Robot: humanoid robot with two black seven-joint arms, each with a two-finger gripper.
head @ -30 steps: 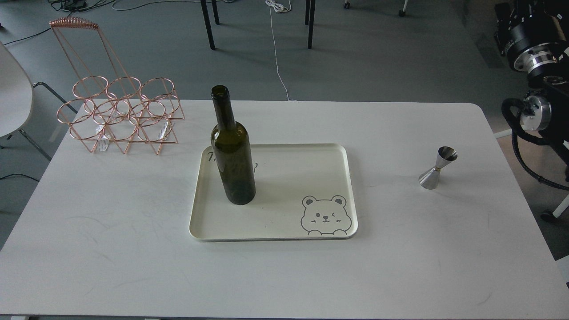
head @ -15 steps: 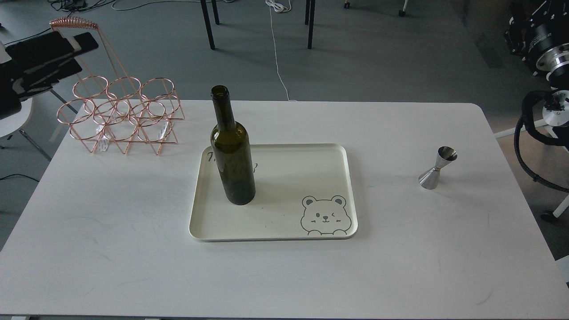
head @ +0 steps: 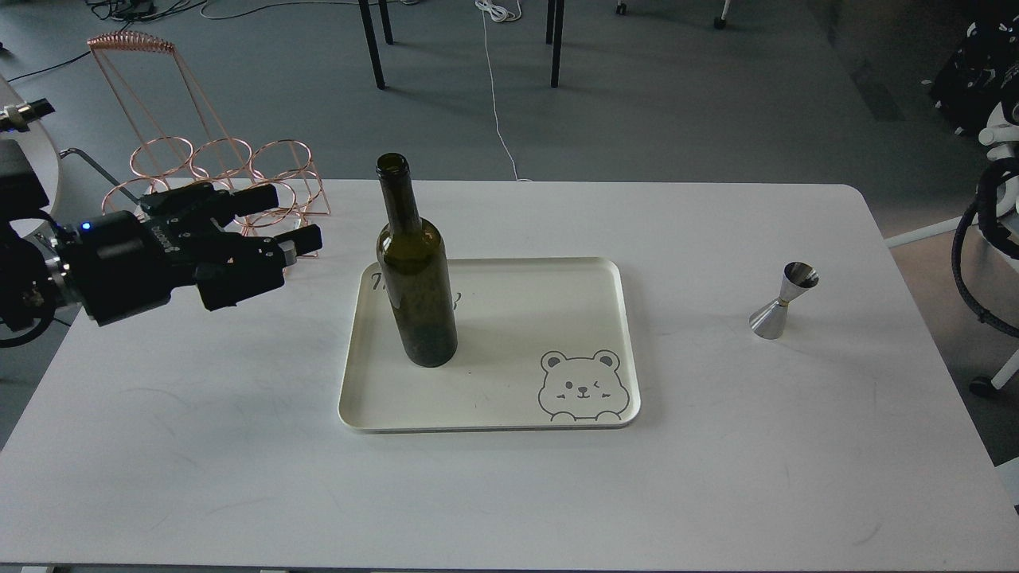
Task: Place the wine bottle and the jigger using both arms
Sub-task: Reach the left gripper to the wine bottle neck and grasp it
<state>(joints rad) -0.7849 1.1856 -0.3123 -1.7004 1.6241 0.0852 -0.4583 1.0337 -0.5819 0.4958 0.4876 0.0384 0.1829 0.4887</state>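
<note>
Two black fingers of the left gripper (head: 290,219) stand apart, so the jaws are open with nothing between them, pointing toward the wine bottle (head: 417,270). A small blue light glows on the gripper's body, back from the jaws. Just behind the jaws, partly hidden by them, stands a copper wire rack (head: 208,163). Past the jaws' tips, near but not touching, the wine bottle stands upright on the left part of a cream tray (head: 557,286) with a bear drawing in its near right corner. Far beyond the bottle from the jaws, well clear of the tray, the jigger (head: 784,301) stands upright on the white tabletop (head: 239,461). At the right edge only cables and thick parts of the right arm (head: 991,183) show; its jaws are out of view.
</note>
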